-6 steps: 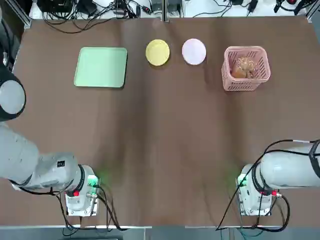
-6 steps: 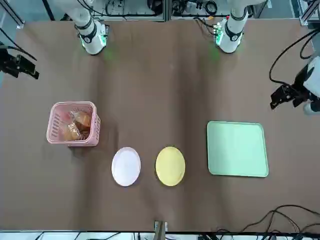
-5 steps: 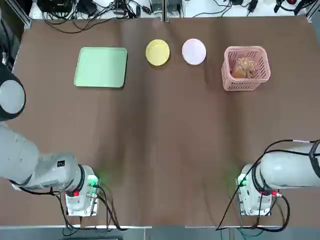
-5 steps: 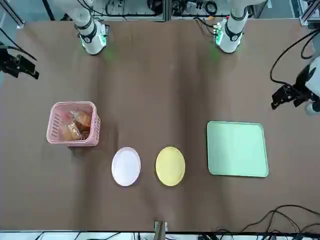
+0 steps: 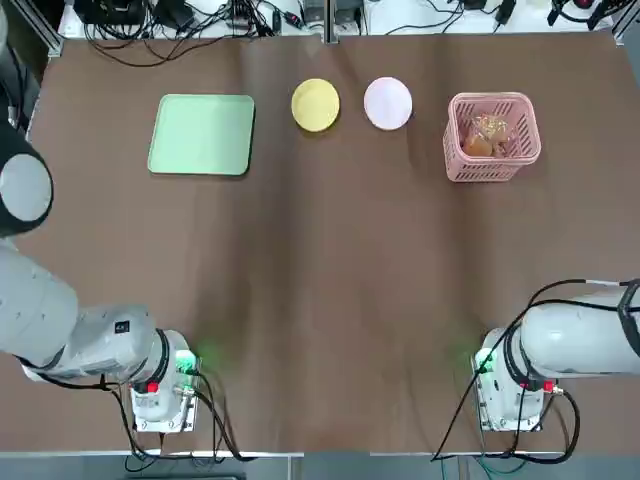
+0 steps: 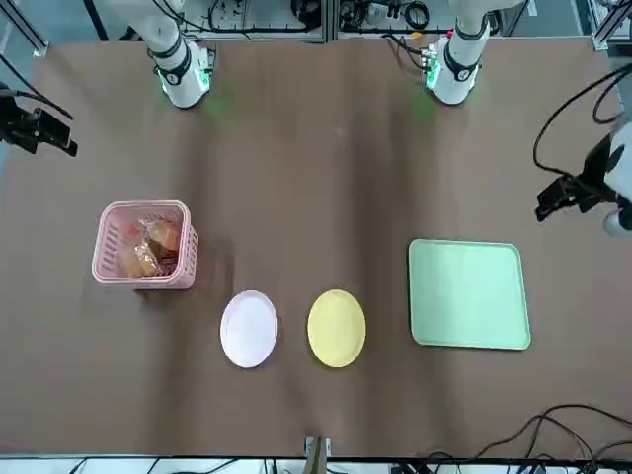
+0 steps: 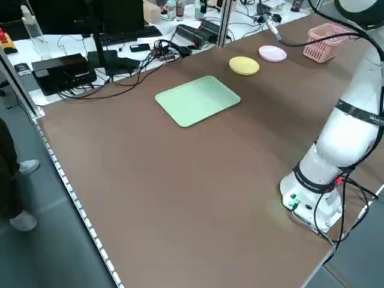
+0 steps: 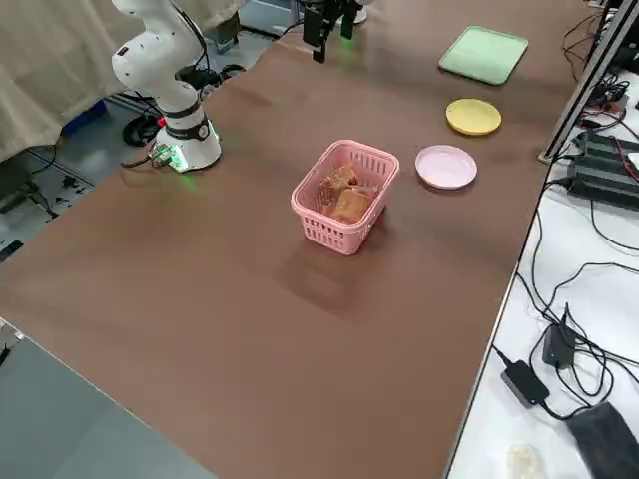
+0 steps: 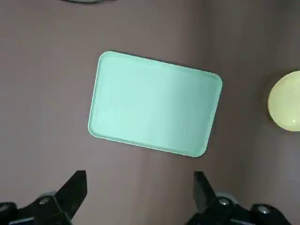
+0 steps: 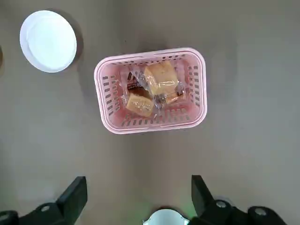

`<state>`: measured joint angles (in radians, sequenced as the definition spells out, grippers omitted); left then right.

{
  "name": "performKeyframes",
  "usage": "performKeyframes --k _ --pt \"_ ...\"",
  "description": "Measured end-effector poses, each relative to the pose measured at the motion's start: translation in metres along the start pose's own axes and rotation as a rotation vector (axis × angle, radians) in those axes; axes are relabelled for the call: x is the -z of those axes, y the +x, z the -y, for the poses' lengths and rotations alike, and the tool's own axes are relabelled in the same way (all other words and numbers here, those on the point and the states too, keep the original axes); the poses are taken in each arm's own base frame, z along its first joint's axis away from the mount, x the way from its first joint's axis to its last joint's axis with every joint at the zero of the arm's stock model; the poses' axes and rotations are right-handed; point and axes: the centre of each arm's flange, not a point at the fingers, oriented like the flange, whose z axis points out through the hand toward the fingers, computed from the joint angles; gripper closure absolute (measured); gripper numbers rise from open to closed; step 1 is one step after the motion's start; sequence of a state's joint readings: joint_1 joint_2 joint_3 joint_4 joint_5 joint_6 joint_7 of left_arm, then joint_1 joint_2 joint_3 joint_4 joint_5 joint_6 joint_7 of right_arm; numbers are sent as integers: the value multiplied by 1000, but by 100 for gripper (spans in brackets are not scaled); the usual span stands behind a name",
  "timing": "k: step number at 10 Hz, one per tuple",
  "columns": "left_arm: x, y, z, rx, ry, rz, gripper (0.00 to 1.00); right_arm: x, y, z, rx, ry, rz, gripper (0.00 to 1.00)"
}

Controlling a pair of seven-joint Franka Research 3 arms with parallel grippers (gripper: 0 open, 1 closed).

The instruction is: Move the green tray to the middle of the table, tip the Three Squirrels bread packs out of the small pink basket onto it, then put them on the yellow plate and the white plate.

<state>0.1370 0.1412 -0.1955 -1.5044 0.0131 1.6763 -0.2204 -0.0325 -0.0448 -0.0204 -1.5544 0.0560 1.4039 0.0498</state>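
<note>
The green tray (image 5: 202, 134) lies flat at the far left of the table, with the yellow plate (image 5: 315, 104) and the white plate (image 5: 387, 103) in a row to its right. At the far right stands the small pink basket (image 5: 492, 137), upright, holding the Three Squirrels bread packs (image 10: 157, 84). My left gripper (image 9: 139, 180) hangs open high above the table on the near side of the tray (image 9: 154, 103), holding nothing. Also open and empty, my right gripper (image 10: 138, 185) hovers high above the table on the near side of the basket (image 10: 151, 90).
Both arm bases (image 5: 160, 395) (image 5: 515, 395) sit at the near table edge. Cables, power bricks and boxes (image 7: 66, 69) lie on the benches beyond the far edge. A broad stretch of bare brown tabletop (image 5: 330, 270) lies between the bases and the objects.
The left arm has barely moved. The right arm and all the objects are where they were.
</note>
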Motion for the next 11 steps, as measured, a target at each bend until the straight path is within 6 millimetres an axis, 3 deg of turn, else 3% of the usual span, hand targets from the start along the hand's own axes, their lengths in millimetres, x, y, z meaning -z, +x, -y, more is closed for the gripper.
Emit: performKeyframes --k 2,4,5,7,9,11 --pt "-64 41 29 58 -26 -3 0 0 0 1 1 0 -1 2" --pt "-162 78 50 82 -53 -27 0 1 0 2 4 0 -3 2" --pt "-210 84 52 64 -59 -55 0 1 0 2 4 0 -3 2" --pt "-280 75 67 12 -40 -65 0 1 0 3 5 0 -4 2" --pt "-329 71 100 -13 -6 -70 0 1 0 3 6 0 -4 2" --pt "-365 65 124 -20 -11 -74 0 1 0 3 6 0 -5 2"
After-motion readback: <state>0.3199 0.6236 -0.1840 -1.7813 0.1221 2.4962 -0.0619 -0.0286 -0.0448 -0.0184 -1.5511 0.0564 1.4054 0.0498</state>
